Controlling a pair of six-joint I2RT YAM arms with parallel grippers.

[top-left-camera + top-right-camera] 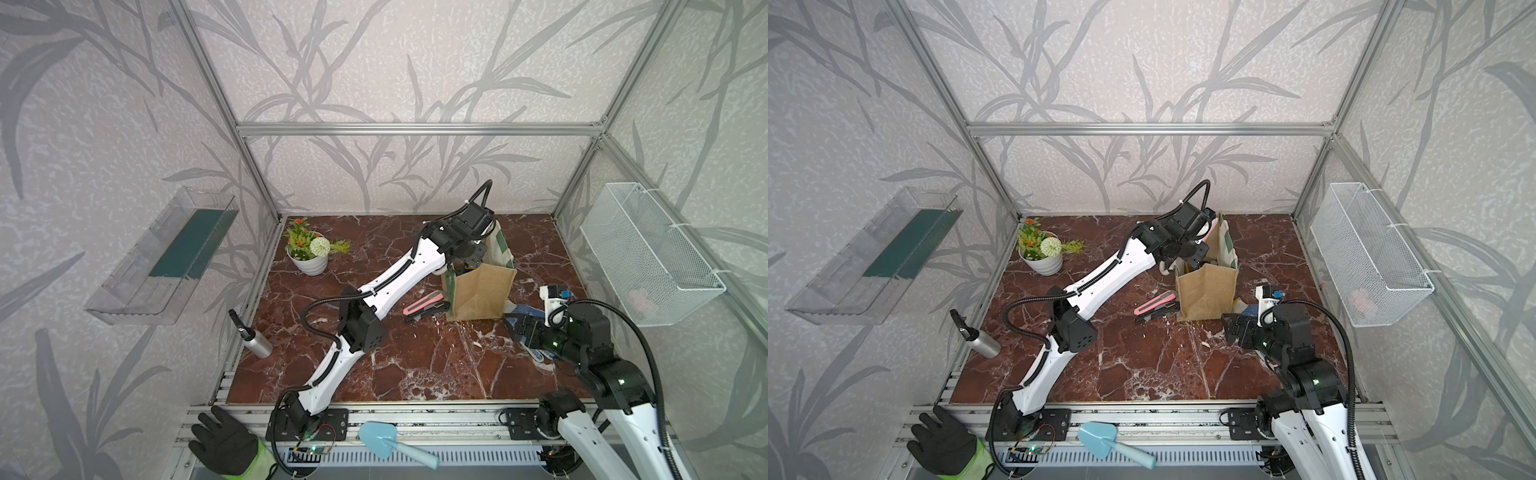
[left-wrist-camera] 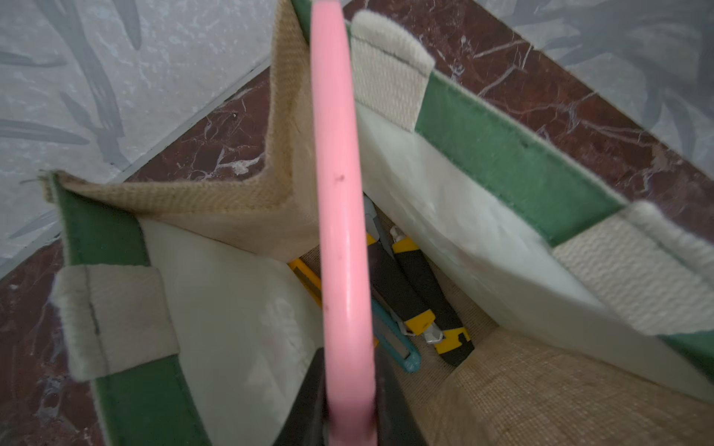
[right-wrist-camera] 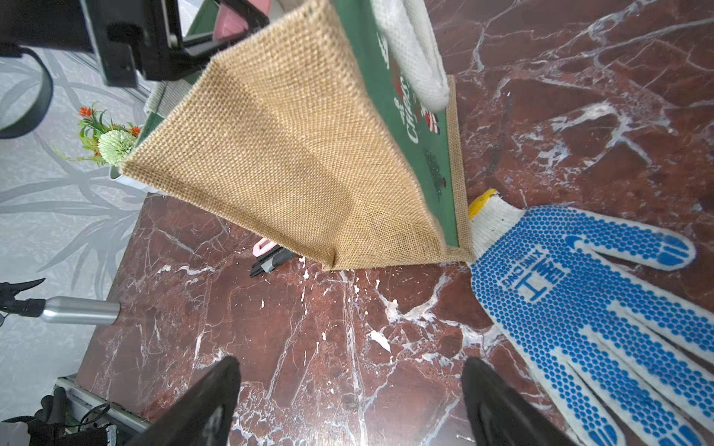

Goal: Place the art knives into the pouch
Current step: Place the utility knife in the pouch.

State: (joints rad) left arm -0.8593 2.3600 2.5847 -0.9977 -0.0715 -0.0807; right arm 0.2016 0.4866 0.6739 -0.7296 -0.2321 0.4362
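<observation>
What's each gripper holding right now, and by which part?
Left gripper pinches the pink art knife by one end, over the open pouch. Right gripper is open and empty.

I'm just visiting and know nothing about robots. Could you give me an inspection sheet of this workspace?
Surface: red-brown marble tabletop, white-veined.
Job's things: pouch upright and open; pink art knife held in its mouth; other knives inside; more knives beside it.
Clutter: dotted glove, flower pot, spray bottle on table; black glove, blue trowel on front rail.
Grippers: left gripper shut on pink art knife; right gripper open, empty.
Cables: black hoses run along both arms.
Surroundings: clear shelf, wire basket on side walls.
</observation>
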